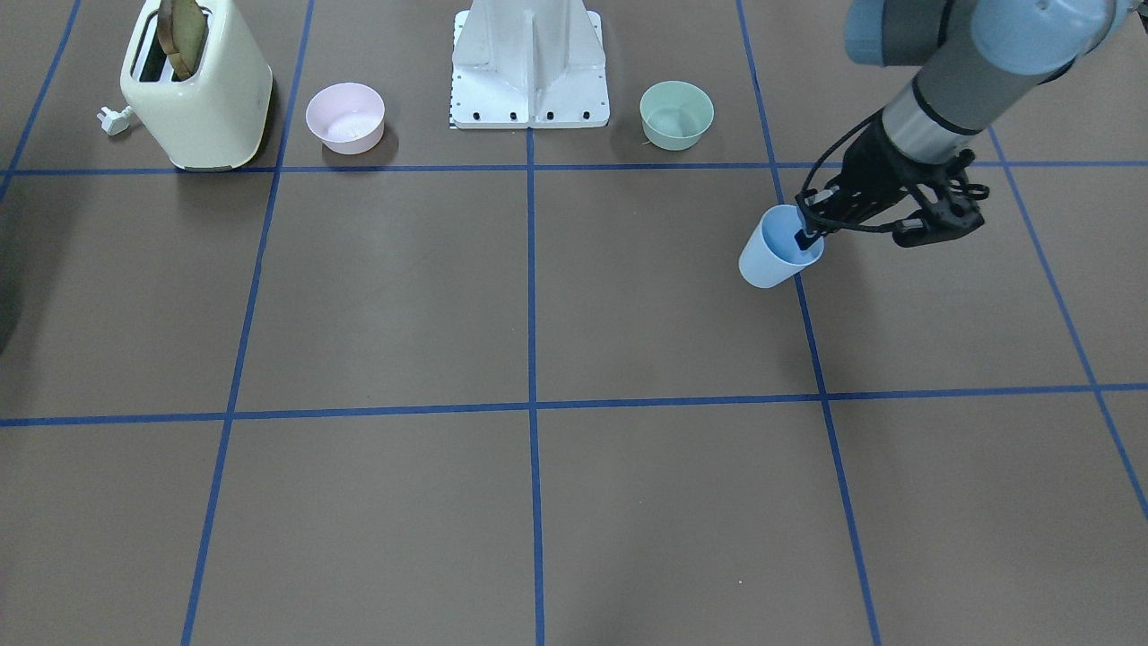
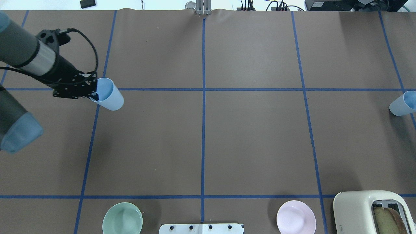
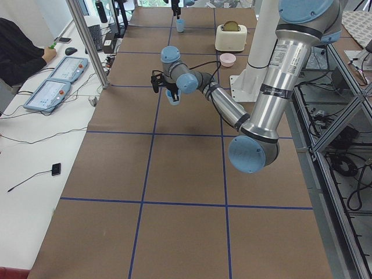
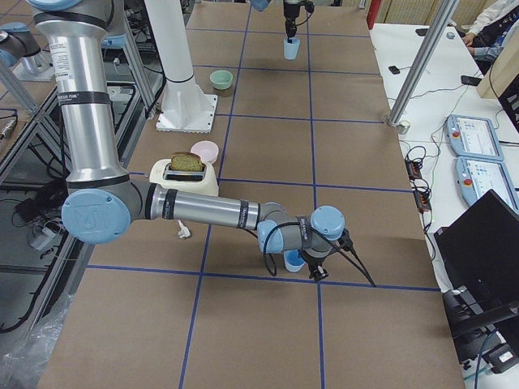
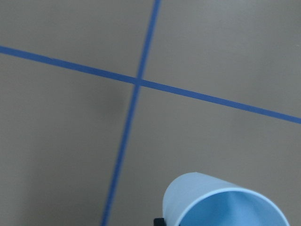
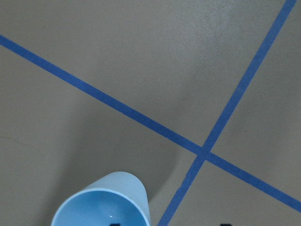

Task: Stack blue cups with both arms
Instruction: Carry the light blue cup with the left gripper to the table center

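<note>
Plainly clamped on the rim of the first blue cup (image 1: 771, 262), the left gripper (image 1: 807, 235): one black finger down inside the mouth, the other against the outer wall. Held tilted, mouth turned up toward that gripper, base swung away from it, close to a crossing of blue tape lines (image 5: 138, 81). Pale sky-blue, smooth, tapered, handleless; within it, only that finger. Toward the robot's base from this gripper and somewhat inward, a mint-green bowl (image 1: 676, 114), a faint pale patch on its floor, too dim to name. Farther along past the white base mount (image 1: 531, 67), well apart from the left gripper, a pale pink bowl (image 1: 345, 117) with a bare, glossy inside. Beyond that, a cream toaster (image 1: 202, 99) with a slice of browned bread (image 1: 182, 36) standing up out of one slot. Right at the right gripper (image 4: 312, 263), the second blue cup (image 2: 402, 103), same colour and shape, its open mouth filling the bottom edge of the right wrist view. This gripper stands well open and does not yet have hold of that cup.
</note>
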Robot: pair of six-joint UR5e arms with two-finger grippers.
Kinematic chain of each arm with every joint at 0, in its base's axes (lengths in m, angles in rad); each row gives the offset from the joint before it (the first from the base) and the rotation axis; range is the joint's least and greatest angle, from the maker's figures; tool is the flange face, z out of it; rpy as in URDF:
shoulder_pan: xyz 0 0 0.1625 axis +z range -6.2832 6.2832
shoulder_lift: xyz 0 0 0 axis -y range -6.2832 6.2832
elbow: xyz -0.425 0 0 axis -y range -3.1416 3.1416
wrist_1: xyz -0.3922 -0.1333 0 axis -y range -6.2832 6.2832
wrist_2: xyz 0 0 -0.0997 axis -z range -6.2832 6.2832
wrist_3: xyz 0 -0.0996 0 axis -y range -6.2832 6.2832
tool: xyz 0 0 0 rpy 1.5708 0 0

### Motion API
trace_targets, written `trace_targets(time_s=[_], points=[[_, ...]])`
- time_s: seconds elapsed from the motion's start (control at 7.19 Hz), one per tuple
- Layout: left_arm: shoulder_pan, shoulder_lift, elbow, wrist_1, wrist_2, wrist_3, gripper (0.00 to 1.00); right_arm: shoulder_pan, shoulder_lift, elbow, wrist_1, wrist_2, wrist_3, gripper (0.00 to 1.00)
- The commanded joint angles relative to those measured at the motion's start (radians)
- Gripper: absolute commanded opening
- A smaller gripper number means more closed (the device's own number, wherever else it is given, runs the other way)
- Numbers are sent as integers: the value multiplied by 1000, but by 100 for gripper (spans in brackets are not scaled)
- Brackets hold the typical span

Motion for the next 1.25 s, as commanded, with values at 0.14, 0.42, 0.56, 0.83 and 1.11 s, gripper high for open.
trace_targets(time_s=[0.14,0.42,0.56,0.83,1.11], points=[[155,-191,22,140,135,-151,0,-8,1,1,12,0,35,73],[170,-222,36,140,136,-171,0,-27,1,-2,21,0,35,70],[185,-245,56,137,137,-210,0,-31,1,-1,21,0,39,70],[223,-285,75,137,159,-248,0,-42,1,-2,23,0,39,55],[258,-311,113,133,195,-256,0,-44,-2,-2,23,-1,39,21]])
